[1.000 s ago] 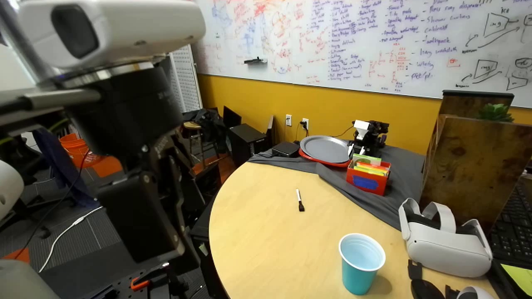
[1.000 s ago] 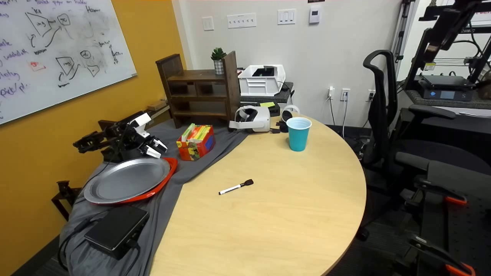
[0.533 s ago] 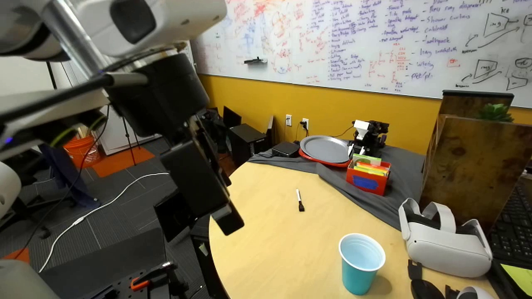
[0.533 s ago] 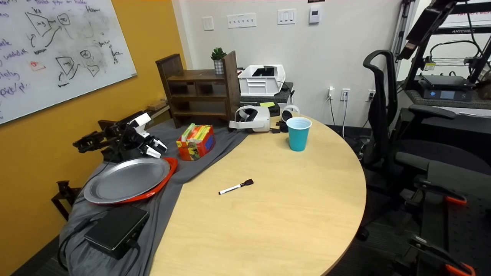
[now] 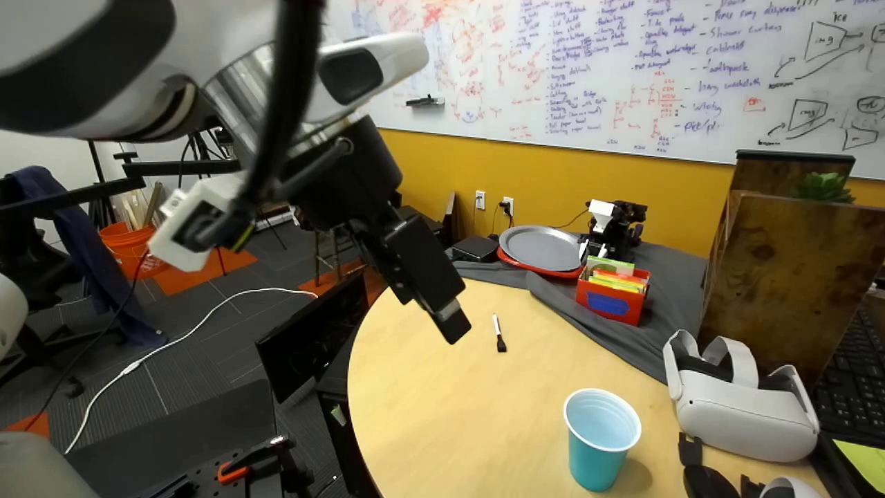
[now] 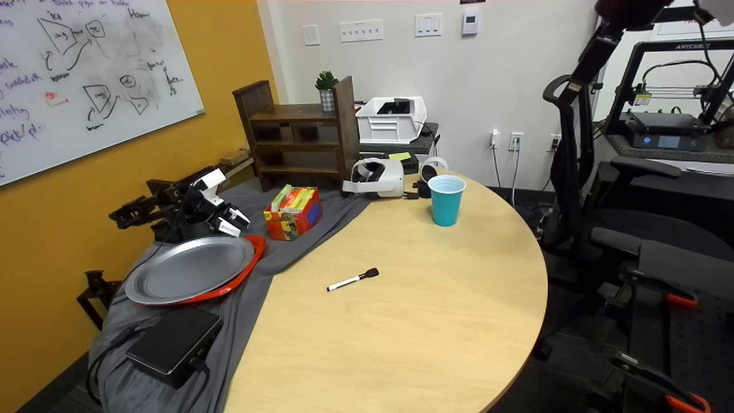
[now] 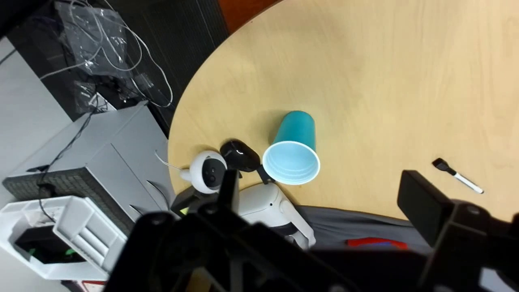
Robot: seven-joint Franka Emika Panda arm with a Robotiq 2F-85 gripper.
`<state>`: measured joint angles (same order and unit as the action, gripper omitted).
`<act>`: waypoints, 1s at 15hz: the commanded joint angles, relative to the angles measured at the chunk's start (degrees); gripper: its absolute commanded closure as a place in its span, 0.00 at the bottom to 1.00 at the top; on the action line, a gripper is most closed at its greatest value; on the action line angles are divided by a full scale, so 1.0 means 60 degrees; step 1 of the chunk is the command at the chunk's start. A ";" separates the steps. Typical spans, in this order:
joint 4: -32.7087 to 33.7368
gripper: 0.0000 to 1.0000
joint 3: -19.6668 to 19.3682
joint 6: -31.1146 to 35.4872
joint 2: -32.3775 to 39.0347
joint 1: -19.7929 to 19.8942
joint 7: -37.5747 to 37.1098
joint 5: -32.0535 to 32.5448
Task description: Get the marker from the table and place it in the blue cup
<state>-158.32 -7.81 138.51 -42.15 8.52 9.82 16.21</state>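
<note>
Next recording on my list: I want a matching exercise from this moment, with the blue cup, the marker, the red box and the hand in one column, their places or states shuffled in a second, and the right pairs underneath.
Things
1. blue cup
2. marker
3. red box
4. hand

Places and states
A. lying flat on the bare wood of the table
B. open, holding nothing
C. standing upright on bare wood, mouth up
D. set on the grey cloth

Right pairs
1-C
2-A
3-D
4-B
</note>
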 commanded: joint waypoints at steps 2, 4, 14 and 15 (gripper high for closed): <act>0.0157 0.00 -0.0035 0.0884 0.1082 -0.0619 0.1125 0.0054; 0.0222 0.00 -0.0069 0.1072 0.1472 -0.0917 0.1683 0.0028; 0.0821 0.00 -0.0138 0.2088 0.3317 -0.2064 0.3835 -0.0125; 0.0904 0.00 -0.0146 0.2241 0.3501 -0.2142 0.4051 -0.0134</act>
<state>-155.83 -7.84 149.06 -26.04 -2.50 29.88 16.11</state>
